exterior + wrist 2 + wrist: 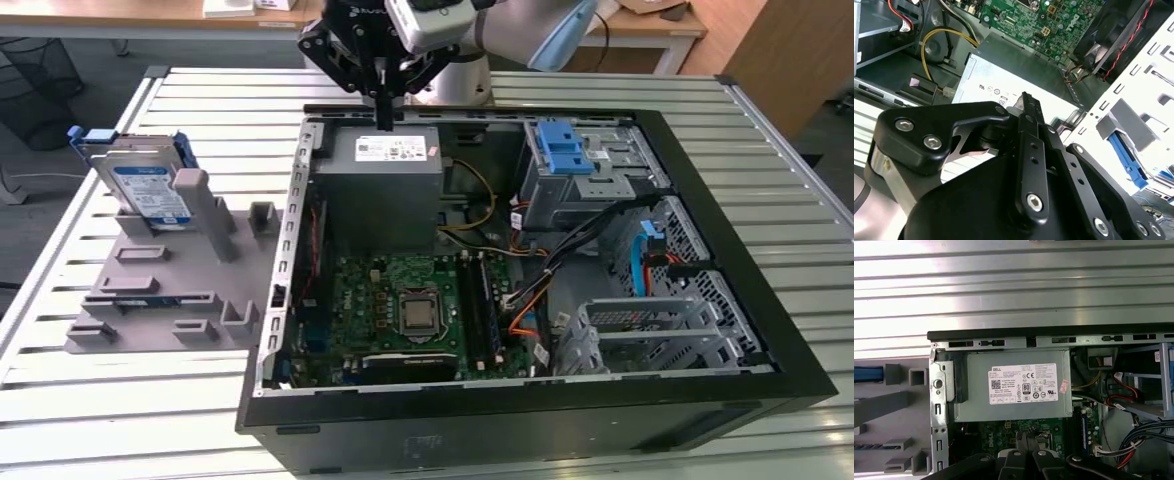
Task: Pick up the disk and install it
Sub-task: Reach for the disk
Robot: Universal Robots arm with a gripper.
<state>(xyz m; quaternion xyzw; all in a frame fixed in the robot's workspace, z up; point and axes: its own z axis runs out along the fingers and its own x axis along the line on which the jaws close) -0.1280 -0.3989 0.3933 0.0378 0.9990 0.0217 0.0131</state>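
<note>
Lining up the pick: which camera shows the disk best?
The exterior view: the disk stands on edge in the grey fixture, label visible. Both wrist views catch a blue sliver, possibly its frame.

Arm [527,35]: smooth, pale silver-grey tubing with a light blue joint cap (quite glossy from here).
Wrist block [430,22]: small white-and-grey box.
Gripper [384,120]: matte black, angular linkage bars tapering to slim tips.
Fingers [1030,150]: flat black bars with a row of small holes.
Screws [1035,202]: bright silver socket heads set in the black links.
</note>
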